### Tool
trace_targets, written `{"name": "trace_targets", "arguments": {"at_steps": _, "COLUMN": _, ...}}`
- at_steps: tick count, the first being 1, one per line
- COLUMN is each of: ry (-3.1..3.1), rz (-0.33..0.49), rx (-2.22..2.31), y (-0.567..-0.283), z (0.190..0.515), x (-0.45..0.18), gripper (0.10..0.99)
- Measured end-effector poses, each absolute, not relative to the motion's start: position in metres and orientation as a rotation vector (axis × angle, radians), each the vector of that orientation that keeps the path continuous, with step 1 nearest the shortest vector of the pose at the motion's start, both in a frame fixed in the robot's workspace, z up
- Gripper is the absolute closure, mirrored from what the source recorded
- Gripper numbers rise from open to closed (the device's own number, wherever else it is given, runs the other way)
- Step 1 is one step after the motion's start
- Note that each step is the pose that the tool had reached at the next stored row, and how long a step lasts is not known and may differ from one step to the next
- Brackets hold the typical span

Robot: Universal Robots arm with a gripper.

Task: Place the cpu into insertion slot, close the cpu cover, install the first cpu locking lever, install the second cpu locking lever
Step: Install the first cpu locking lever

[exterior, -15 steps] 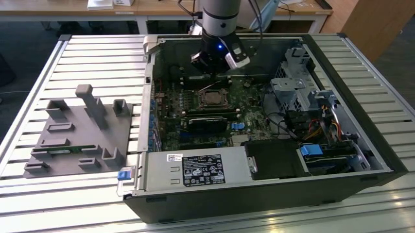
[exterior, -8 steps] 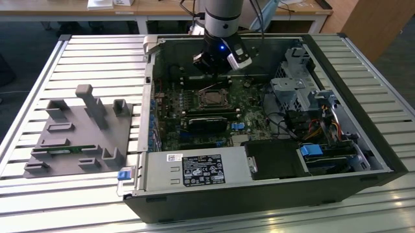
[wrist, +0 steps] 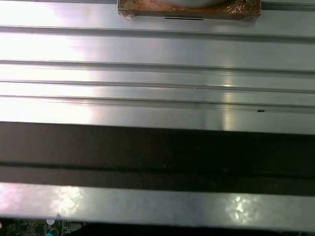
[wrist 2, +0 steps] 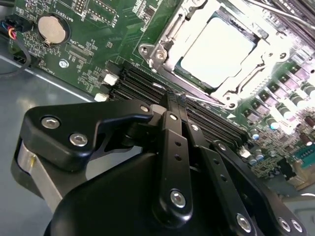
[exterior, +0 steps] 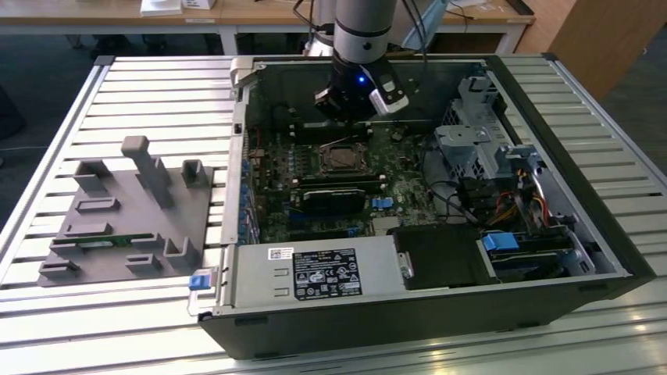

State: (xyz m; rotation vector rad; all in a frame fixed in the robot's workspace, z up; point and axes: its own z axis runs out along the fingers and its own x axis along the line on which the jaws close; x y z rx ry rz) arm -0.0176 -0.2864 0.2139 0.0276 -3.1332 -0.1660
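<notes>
Motherboard (exterior: 323, 183) lies flat inside the open computer case (exterior: 583, 234) in the exterior view, so the socket faces up and can be reached from above. The arm reaches down into the case and the gripper (exterior: 349, 125) hangs just above the cpu (exterior: 339, 160), which sits in its socket near the board's middle. Beside the case, on the slatted table (exterior: 62, 117), stands a grey parts fixture (exterior: 125, 223), well apart from the work.

In the second wrist view the gripper (wrist 2: 174, 98) has its fingers (wrist 2: 172, 128) drawn together with nothing between them, their tips at the near edge of the socket (a pinched tip suits pushing on thin metal, I judge). The cpu (wrist 2: 216, 51) rests in the insertion slot, pale top up, and the cpu cover (wrist 2: 165, 42) frames it, seemingly lowered around the chip. A coin cell (wrist 2: 51, 28) sits on the board, well apart.

In the first wrist view, metal slats (wrist: 157, 98) and a dark case edge (wrist: 157, 147) run straight across.
</notes>
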Motion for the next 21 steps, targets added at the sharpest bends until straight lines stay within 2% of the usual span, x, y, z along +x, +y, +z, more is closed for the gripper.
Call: {"name": "trace_targets", "arguments": {"at_steps": 21, "ry": -3.133, "rz": -0.151, "rx": 0.027, "y": -0.2863, "z": 0.2034, "x": -0.0129, "gripper": 0.98}}
